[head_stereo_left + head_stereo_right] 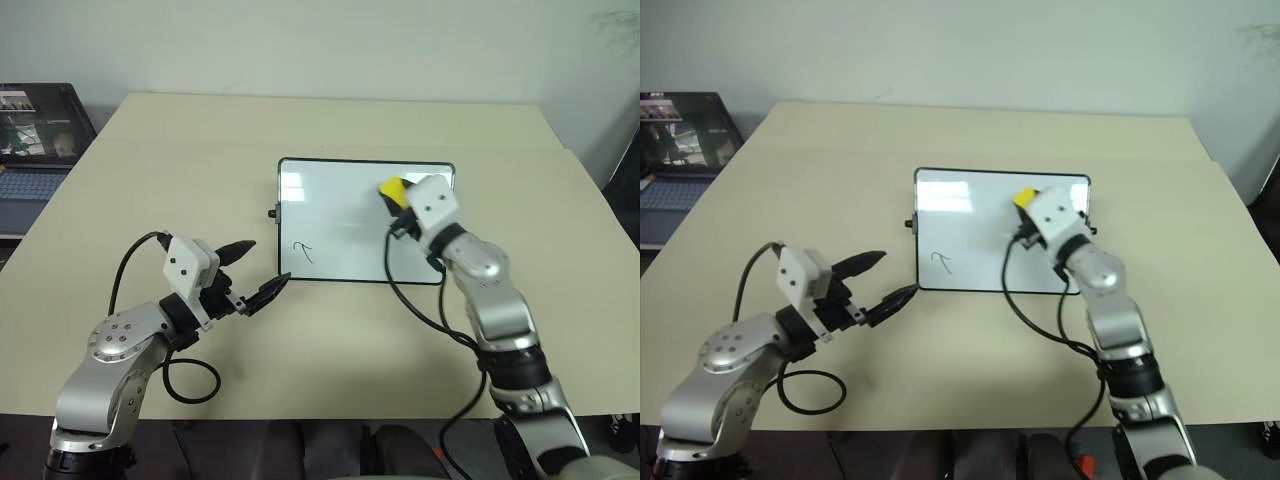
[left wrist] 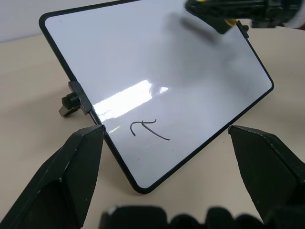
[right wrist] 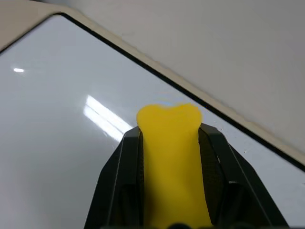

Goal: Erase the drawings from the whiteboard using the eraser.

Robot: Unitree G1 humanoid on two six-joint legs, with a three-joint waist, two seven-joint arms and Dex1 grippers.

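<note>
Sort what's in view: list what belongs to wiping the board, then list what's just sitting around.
Belongs to the job:
- whiteboard, lying flat on the table
- the one drawing on it, a hook-like curve near the left gripper
- yellow eraser, clamped in the right gripper over the board
- left gripper, open beside the board's near corner

Just lying about:
- table
- laptop off the table's left side

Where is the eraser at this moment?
The eraser is pinched in the right gripper, over the far right part of the whiteboard near its far edge. The one remaining drawing sits at the board's near left corner.
</note>
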